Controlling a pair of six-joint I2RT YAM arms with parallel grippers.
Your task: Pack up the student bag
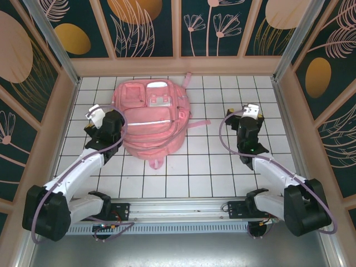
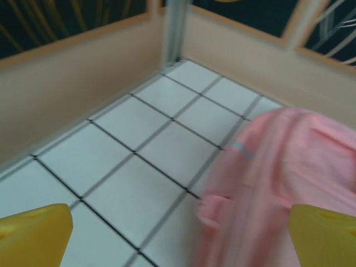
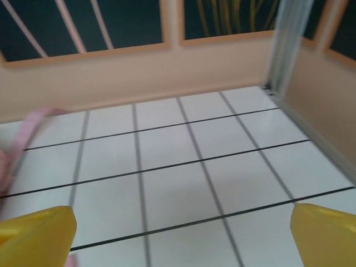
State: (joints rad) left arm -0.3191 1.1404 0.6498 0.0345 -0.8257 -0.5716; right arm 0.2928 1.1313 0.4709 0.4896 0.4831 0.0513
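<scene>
Student bag [image 1: 149, 118] lies flat on the desk [image 1: 206, 167], left of centre, pockets up. Left tool [image 1: 95, 113] is beside its left edge and right tool [image 1: 251, 110] is well apart. Both are wide open and empty. We judge the bag soft, floppy and light, best pinched at a strap or seam.

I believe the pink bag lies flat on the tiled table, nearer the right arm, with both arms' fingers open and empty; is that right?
Not quite: the bag lies nearer the left arm, as the top view shows. The rest holds: it lies flat on the table, and the left fingers and right fingers are open and empty.
</scene>
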